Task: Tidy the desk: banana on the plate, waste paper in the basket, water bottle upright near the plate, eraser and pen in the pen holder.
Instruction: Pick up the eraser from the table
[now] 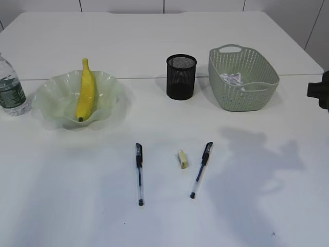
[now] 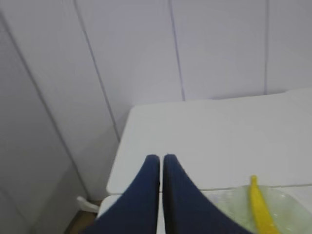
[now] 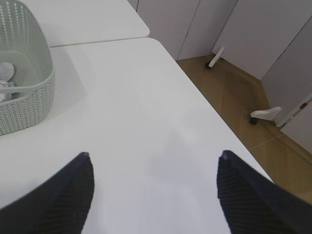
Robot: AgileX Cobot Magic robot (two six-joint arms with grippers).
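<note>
Done: the curved yellow banana [image 1: 86, 91] lies in the ruffled pale green dish [image 1: 51, 95], the crumpled white paper [image 1: 232, 79] sits in the sage-green woven-look basket [image 1: 247, 98], and the clear green-labelled water bottle [image 1: 10, 88] appears to stand upright at the dish's nine o'clock, though cropped. Outstanding: the cream eraser block [image 1: 182, 159] lies between two clear pens, left [image 1: 139, 173] and right [image 1: 202, 169], at six o'clock of the empty-looking black mesh cup [image 1: 181, 76]. My left gripper [image 2: 161, 157] is closed on nothing; my right gripper [image 3: 153, 156] is spread wide and empty.

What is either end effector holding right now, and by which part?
Nothing. The left end effector is shut on air high up and short of the plate; the right end effector is open over bare desk.
</note>
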